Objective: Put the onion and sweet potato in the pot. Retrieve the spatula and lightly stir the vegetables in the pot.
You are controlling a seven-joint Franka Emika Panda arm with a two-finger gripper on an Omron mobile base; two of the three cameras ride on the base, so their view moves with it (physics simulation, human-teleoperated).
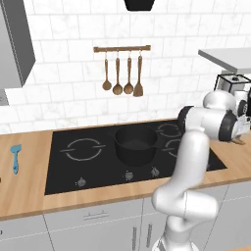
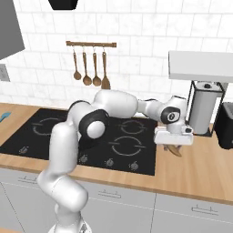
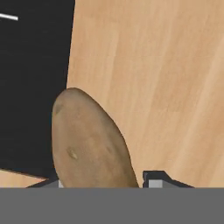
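My gripper (image 2: pixel 173 146) hangs low over the wooden counter just right of the cooktop. Its jaws are closed on the sweet potato (image 3: pixel 89 140), a brown oblong lump that fills the gap between the fingertips (image 3: pixel 153 179). The potato's lower end (image 2: pixel 173 149) sticks out under the hand, close to the counter. The dark pot (image 1: pixel 136 143) stands on the cooktop's middle, left of the arm. At the counter's far left lies the teal spatula (image 1: pixel 16 158), apart from everything. The onion is hidden from me.
The black cooktop (image 1: pixel 83 164) spans the counter's middle. Wooden spoons (image 1: pixel 122 73) hang on a wall rail behind it. A paper towel holder (image 2: pixel 202 107) and a dark appliance (image 2: pixel 225 125) stand right of the hand, under a grey shelf (image 2: pixel 200 66).
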